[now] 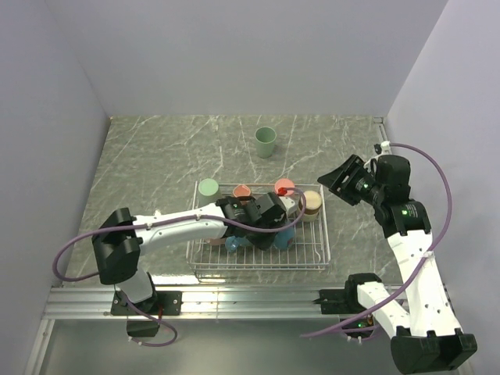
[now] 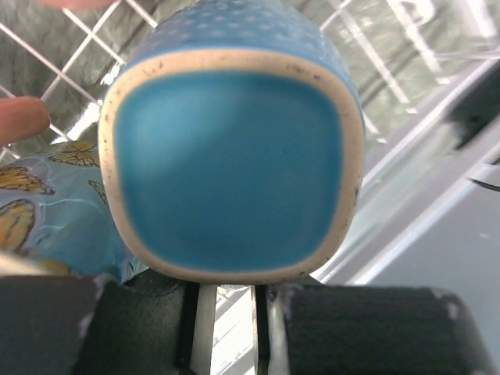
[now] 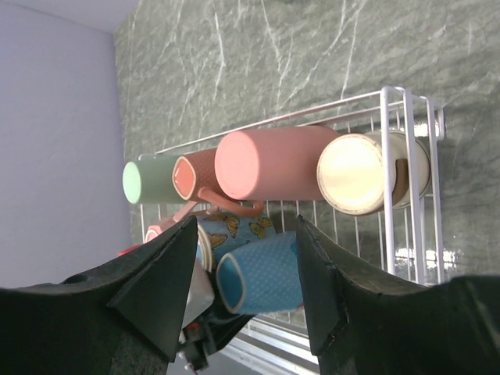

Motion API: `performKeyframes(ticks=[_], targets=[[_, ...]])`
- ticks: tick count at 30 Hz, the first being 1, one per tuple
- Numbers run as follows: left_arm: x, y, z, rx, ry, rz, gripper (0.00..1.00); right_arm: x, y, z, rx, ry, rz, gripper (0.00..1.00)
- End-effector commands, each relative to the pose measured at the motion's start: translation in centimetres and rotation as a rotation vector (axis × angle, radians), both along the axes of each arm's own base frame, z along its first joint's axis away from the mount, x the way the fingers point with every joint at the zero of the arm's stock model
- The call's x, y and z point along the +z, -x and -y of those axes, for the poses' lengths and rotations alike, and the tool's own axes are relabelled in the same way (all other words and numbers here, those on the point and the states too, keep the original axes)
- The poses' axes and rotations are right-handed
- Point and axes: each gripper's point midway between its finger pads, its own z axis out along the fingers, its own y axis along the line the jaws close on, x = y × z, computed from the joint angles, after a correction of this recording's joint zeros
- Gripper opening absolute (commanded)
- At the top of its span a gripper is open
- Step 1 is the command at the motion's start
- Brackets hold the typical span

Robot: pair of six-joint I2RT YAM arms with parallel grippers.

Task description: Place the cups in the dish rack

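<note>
The white wire dish rack (image 1: 320, 254) sits mid-table. My left gripper (image 1: 278, 226) reaches into it and is shut on a blue dotted cup (image 1: 286, 238), whose cream-ringed end fills the left wrist view (image 2: 234, 156) just above the gripper (image 2: 230, 291). The same cup (image 3: 266, 273) hangs tilted over the rack floor beside a blue butterfly cup (image 3: 244, 229). A green cup (image 3: 148, 181), a salmon mug (image 3: 195, 176), a pink cup (image 3: 273, 164) and a brown cup (image 3: 355, 173) lie along the rack's far side. One sage green cup (image 1: 266, 141) stands on the table behind. My right gripper (image 1: 344, 181) is open and empty.
The marble table (image 1: 156, 156) is walled in on the left, back and right. The right arm hovers right of the rack, its gripper (image 3: 246, 223) looking down at the rack's rim (image 3: 406, 141). A metal rail (image 1: 250, 301) runs along the near edge.
</note>
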Motion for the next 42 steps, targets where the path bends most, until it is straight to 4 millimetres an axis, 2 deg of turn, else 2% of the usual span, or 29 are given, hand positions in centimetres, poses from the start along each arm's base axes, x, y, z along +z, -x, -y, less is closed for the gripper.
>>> performKeyframes(ticks=[1,4,13,15,16,19,20,22,23,24,30,35,38,41,42], targets=[[-0.1,-0.8,0.7,0.005,0.006,0.058,0.00,0.1,-0.1,0.1,-0.005,-0.005,0.023,0.60],[-1.3,-0.3,0.4,0.004,-0.024,0.050,0.00,-0.2,-0.2,-0.2,0.007,-0.017,0.011,0.59],[-2.6,0.5,-0.4,0.026,-0.054,0.035,0.00,0.3,-0.5,0.1,0.006,0.001,0.019,0.59],[-2.8,0.8,-0.5,0.026,-0.063,0.032,0.06,0.2,-0.4,0.0,0.005,0.000,0.018,0.59],[-2.8,0.9,-0.6,0.024,-0.067,0.030,0.15,0.1,-0.4,0.1,0.004,0.000,0.017,0.59],[-2.8,1.1,-0.6,0.023,-0.068,0.027,0.30,0.0,-0.1,0.2,0.000,0.003,0.019,0.59],[-2.7,1.2,-0.6,0.024,-0.072,0.027,0.42,-0.1,0.1,0.2,-0.001,0.005,0.018,0.59],[-2.2,1.2,-0.5,0.019,-0.068,0.034,0.52,-0.1,0.2,0.3,-0.002,0.009,0.020,0.59],[-2.1,1.2,-0.6,0.019,-0.073,0.038,0.62,0.0,0.3,0.4,-0.005,0.012,0.021,0.59],[-1.9,1.2,-0.7,0.018,-0.080,0.040,0.64,0.0,0.4,0.3,-0.004,0.015,0.021,0.59],[0.3,1.3,0.2,-0.002,-0.118,0.080,0.72,0.1,0.4,0.6,-0.007,0.033,0.028,0.59],[3.3,1.9,1.8,-0.028,-0.058,0.066,0.75,0.2,0.3,0.7,-0.006,0.044,0.034,0.59],[5.7,2.1,2.4,-0.028,-0.016,0.066,0.80,1.0,-0.1,1.1,-0.018,0.065,0.053,0.59],[9.4,1.7,2.7,-0.004,0.060,0.100,0.83,1.8,-0.7,1.3,-0.018,0.087,0.071,0.59],[11.4,1.3,2.7,0.016,0.107,0.121,0.84,2.2,-0.9,1.2,-0.012,0.092,0.082,0.59]])
